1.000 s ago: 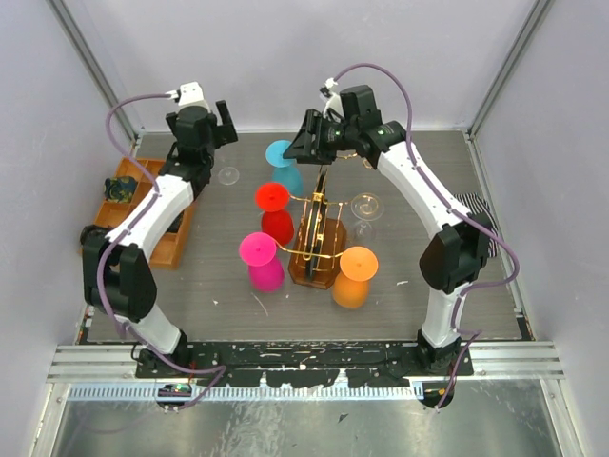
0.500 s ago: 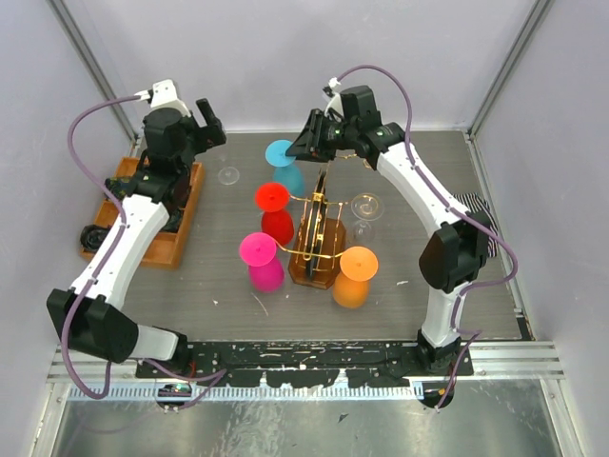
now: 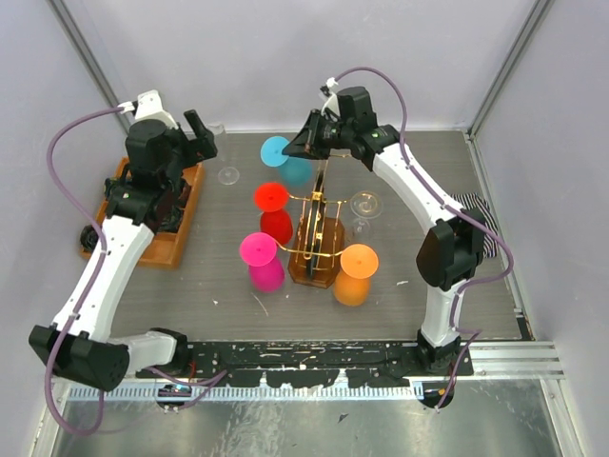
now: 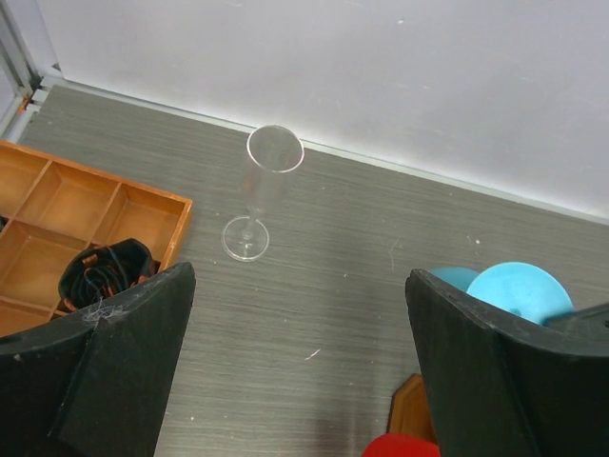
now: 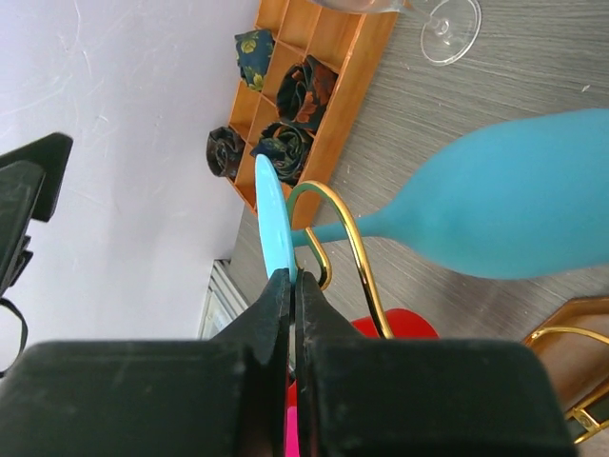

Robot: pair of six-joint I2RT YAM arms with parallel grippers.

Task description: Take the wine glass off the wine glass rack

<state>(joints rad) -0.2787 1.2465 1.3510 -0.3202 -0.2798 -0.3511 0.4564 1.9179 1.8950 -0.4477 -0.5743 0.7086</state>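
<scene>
The wine glass rack (image 3: 319, 240) is a gold wire stand on a brown oval base at mid-table. Coloured wine glasses hang upside down from its hooks. The blue wine glass (image 3: 282, 157) hangs at the far end, its stem in a gold hook (image 5: 357, 249). My right gripper (image 3: 304, 145) is shut on the rim of that glass's flat foot (image 5: 274, 221), fingertips pinching it edge-on; the bowl (image 5: 514, 211) lies to the right. My left gripper (image 3: 195, 130) hangs open and holds nothing, high above the table's far left, well away from the rack.
Red (image 3: 272, 200), pink (image 3: 257, 253), orange (image 3: 358, 265) and a clear glass (image 3: 364, 206) also hang on the rack. A clear flute (image 4: 262, 195) stands on the table near the back wall. A wooden tray (image 3: 157, 243) with rolled ties lies at the left.
My right gripper has closed its jaws onto the blue glass's foot. The left arm has drawn back and to the left, rising, with its jaws still wide.
</scene>
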